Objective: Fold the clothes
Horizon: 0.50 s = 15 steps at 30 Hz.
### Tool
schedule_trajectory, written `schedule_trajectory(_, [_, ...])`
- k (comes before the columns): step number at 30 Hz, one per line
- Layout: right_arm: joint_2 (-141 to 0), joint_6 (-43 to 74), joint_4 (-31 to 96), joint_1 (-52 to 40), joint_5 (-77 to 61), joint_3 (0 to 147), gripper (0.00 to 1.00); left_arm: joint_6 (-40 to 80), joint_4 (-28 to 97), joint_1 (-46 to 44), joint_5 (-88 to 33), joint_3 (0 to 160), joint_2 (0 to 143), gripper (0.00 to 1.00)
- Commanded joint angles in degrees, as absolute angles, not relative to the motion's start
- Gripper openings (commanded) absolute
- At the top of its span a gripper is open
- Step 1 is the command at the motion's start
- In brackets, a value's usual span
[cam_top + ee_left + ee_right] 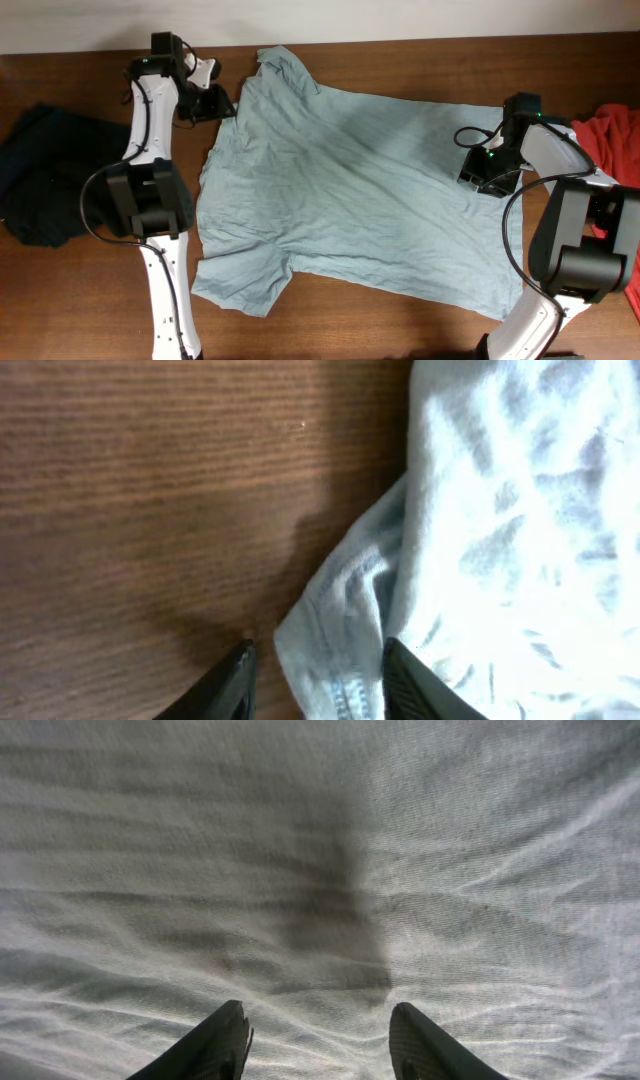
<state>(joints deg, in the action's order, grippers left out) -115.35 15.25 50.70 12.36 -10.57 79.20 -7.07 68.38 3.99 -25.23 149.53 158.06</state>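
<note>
**Pale T-shirt spread flat, a gripper at each end**

Only the overhead view takes in the whole layout. The grey-blue T-shirt (350,190) lies opened out across the middle of the wooden table (400,325). A navy garment (45,175) is bunched at the left edge and a red garment (612,130) at the right edge, both well apart from the shirt. The same view places the left gripper (212,102) at the shirt's upper-left border, just below the upper sleeve (280,62). The right gripper (487,178) sits over the opposite end of the shirt.

The left wrist view adds the detail there. A rolled fold of the shirt's stitched edge (335,650) lies between the two dark fingers (238,685) of the left gripper (320,680), with bare wood beside it. The jaws stand partly apart astride that fold, and whether they actually pinch it cannot be told.

The right wrist view shows nothing but cloth (320,850). The right gripper (320,1040) has its jaws spread above it, a shadow falls between them, and nothing is gripped.

The shirt is short-sleeved and lies in one layer. Its lower sleeve (235,285) points toward the near-left, and soft ripples run across the body.
</note>
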Motion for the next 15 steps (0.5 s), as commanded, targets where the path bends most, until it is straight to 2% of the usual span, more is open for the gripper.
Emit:
schedule_trajectory(1, [-115.6, 15.9, 50.6, 12.8, -8.9, 79.7, 0.48, -10.0, 70.1, 3.8, -26.0, 149.2, 161.2, 0.08])
schedule_trajectory(2, [-115.6, 15.9, 50.6, 12.8, -7.9, 79.7, 0.43, -10.0, 70.4, 3.7, -25.6, 149.2, 161.2, 0.0])
schedule_trajectory(5, [-115.6, 16.0, 50.6, 12.9, -2.9, 79.7, 0.22, -8.7, 70.9, 4.2, -23.8, 149.5, 160.9, 0.01])
schedule_trajectory(8, [-115.7, 17.0, 50.2, 13.1, 0.3, 79.7, 0.1, -3.1, 71.7, 6.5, -20.6, 152.0, 159.7, 0.0])
schedule_trajectory(15, [-118.4, 18.5, 49.1, 13.3, 0.7, 79.7, 0.08, -2.6, 72.5, 9.8, -19.0, 155.9, 156.2, 0.0])
